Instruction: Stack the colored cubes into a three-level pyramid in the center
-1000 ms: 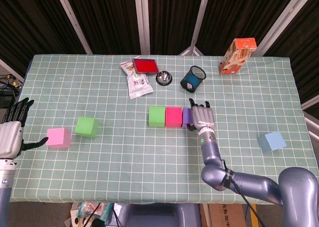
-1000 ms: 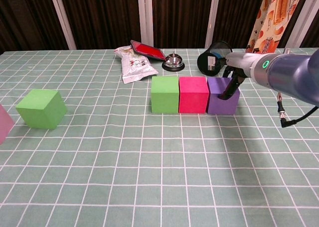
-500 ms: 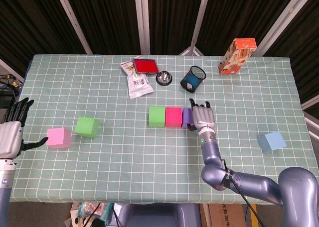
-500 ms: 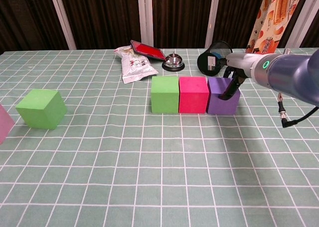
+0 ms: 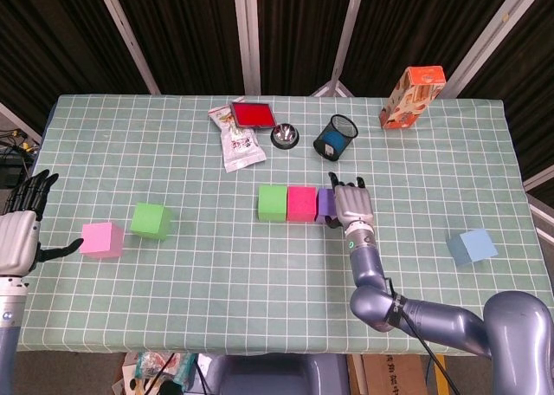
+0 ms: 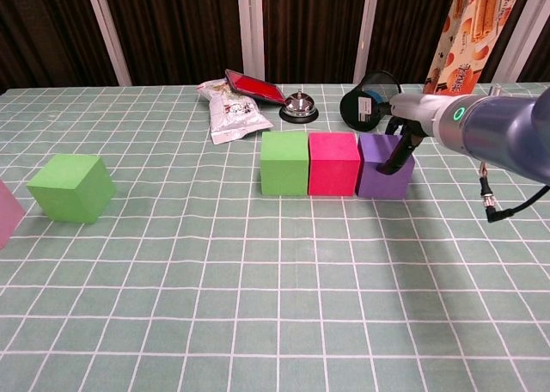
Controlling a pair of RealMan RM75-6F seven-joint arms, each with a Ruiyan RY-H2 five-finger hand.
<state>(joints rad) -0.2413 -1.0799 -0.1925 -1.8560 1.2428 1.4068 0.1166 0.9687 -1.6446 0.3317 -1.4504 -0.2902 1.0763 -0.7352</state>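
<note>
Base row step: my right hand (image 5: 352, 203) rests fingers on the purple foam cube (image 6: 384, 165), apparently not gripping it, closing the row with the magenta cube (image 6: 333, 162) and green cube (image 6: 284, 162). Next I judge: release, fetch the pale blue cube (image 5: 472, 247), well right of it.

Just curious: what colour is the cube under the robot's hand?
Purple, clearest in the chest view.

In the head view the right hand (image 5: 352, 203) covers most of the purple cube (image 5: 324, 203). In the chest view the light pink cube (image 6: 7, 214) is cut by the left edge.
</note>
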